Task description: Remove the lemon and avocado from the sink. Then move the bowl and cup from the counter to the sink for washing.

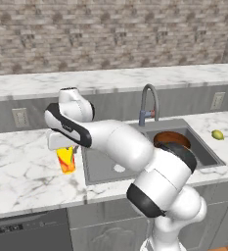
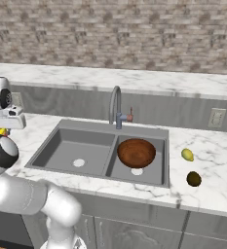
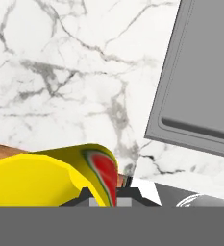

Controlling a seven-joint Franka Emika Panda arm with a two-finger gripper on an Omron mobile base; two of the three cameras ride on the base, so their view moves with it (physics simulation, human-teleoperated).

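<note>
We're gripping the cup (image 1: 66, 160) at centre-left of the left base view, just below the gripper (image 1: 64, 147), which is reaching down from above. Fingers are clenched on the cup's rim; in the hand view the cup (image 3: 51, 178) is sitting hard against the bottom edge, right at the fingertips, so we're reading it as held. Whether it's touching the counter (image 1: 22, 171) or just clear of it, we can't tell.

Grip from the top makes sense: it's leaving the cup upright and free to be carried over the sink (image 2: 61, 127) edge, which is lying just right of the cup in the left base view.

Bowl (image 2: 136, 152) is sitting in the right basin, centre of the right base view, over the drain, so that half looks done. Lemon (image 2: 187, 154) and avocado (image 2: 194, 179) are lying on the counter right of the sink, near each other, not touching, well out of the carry path.

Left basin is looking like the likely drop spot.
</note>
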